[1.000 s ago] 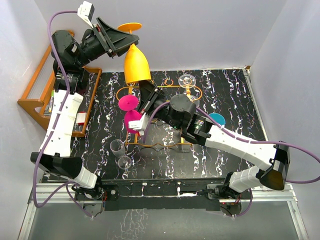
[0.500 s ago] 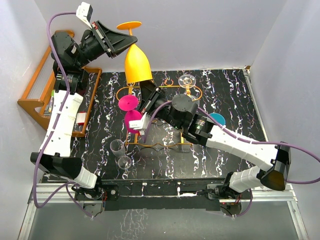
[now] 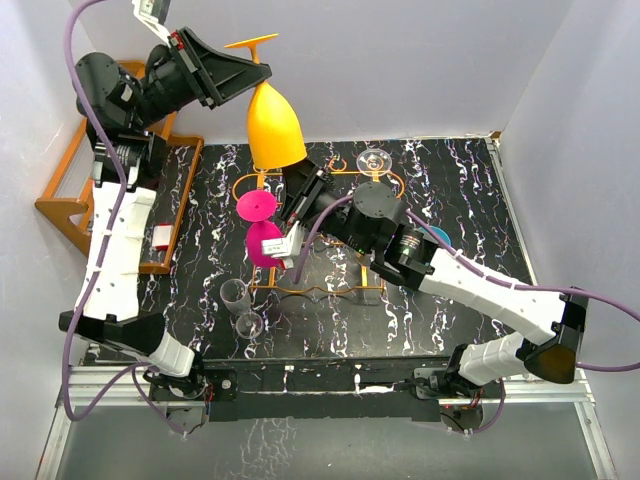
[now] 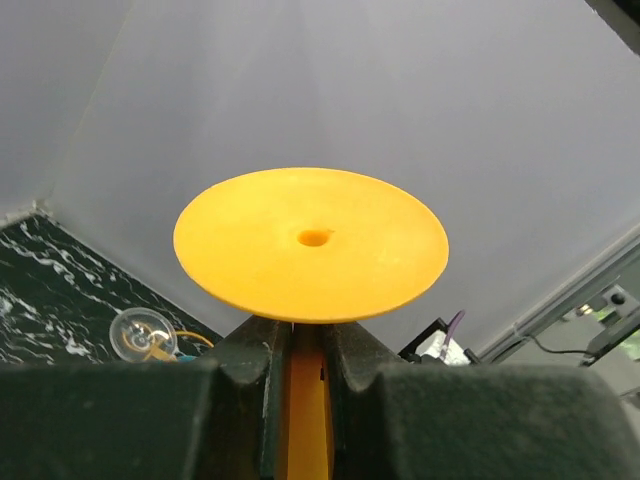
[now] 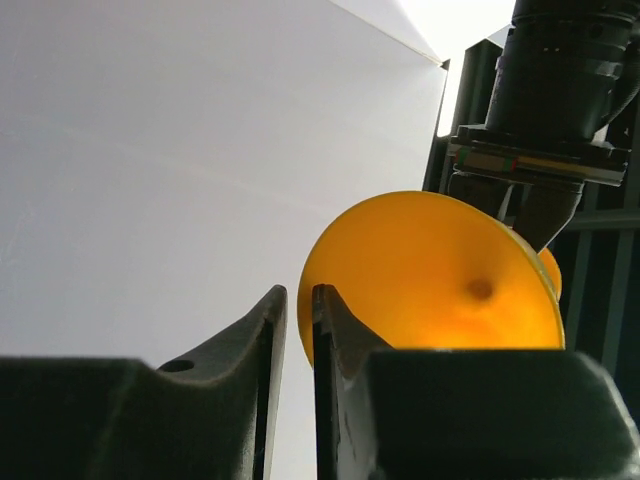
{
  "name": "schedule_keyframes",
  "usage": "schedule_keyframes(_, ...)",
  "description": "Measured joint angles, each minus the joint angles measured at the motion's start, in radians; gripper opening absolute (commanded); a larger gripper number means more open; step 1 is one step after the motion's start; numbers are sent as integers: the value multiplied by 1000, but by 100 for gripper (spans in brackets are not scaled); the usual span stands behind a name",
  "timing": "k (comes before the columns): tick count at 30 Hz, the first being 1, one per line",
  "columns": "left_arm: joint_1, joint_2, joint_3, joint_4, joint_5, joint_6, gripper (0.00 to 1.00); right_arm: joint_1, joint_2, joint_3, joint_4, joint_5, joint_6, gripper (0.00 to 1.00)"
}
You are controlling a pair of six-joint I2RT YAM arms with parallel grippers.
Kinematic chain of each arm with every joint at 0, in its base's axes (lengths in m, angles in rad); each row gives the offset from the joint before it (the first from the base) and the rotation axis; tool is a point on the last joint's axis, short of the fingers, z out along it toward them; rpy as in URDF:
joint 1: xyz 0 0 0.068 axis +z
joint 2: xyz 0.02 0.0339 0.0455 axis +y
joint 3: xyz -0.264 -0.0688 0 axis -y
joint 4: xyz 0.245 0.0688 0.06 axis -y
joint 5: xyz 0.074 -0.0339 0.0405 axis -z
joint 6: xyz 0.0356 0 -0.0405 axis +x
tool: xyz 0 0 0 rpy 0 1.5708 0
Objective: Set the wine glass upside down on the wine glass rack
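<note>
From the overhead camera I see the left gripper raised high at the back of the cell. It holds the orange wine glass upside down, with the flat base on top and the bowl mouth facing down. The left wrist camera shows both fingers clenched on the stem just under the base, so that grasp is firm.

The right gripper reaches up from below to the bowl's lower rim. Its own camera looks into the glowing bowl. The jaws there stand only a thin slit apart, with the rim's edge just at that slit, and I cannot tell whether they pinch it or hang loose.

The glass is up in the air between the two arms. In the overhead view it lies over the far left corner of the wine glass rack, not seated in any loop. The wire stand sits on the black marbled table.

A pink glass hangs at the rack's left side and a clear glass at its far edge. Two more clear glasses stand on the table near the rack's front left corner. A wooden rack sits off to the left.
</note>
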Motion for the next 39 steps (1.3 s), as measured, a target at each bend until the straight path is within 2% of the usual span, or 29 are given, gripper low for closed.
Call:
schedule_keyframes(1,0,0,22,-8,4,23,0,-2,0,8,-7,-5,-1,16)
schedule_keyframes(4,0,0,68,-15,10,79,0,-1,-4,23,-18,-13,0,28)
schedule_keyframes(11,0,43,200,-59,35,176,0,-7,-5,23,-74,-8,3,37)
schedule_keyframes(14,0,51,229,-72,39,205,0,-8,-5,23,-82,-4,3,49)
schedule_keyframes(22,0,55,272,-129,42,319,0,-9,-36,-8,-72,-24,74,57)
schedule_keyframes(25,0,55,288,-172,53,404,0,-9,-63,-12,-77,-28,178,61)
schedule_keyframes(28,0,54,304,-226,65,505,0,-8,-111,-28,-103,-3,303,68)
schedule_keyframes(29,0,51,305,-246,68,545,0,-6,-128,-30,-126,13,355,75)
schedule_keyframes(34,0,11,259,-323,77,734,0,16,-163,-3,-212,111,687,87)
schedule_keyframes(37,0,-11,234,-368,100,830,0,24,-135,105,-287,136,959,89)
schedule_keyframes(39,0,-30,203,-385,133,882,0,26,-91,247,-336,146,1151,81)
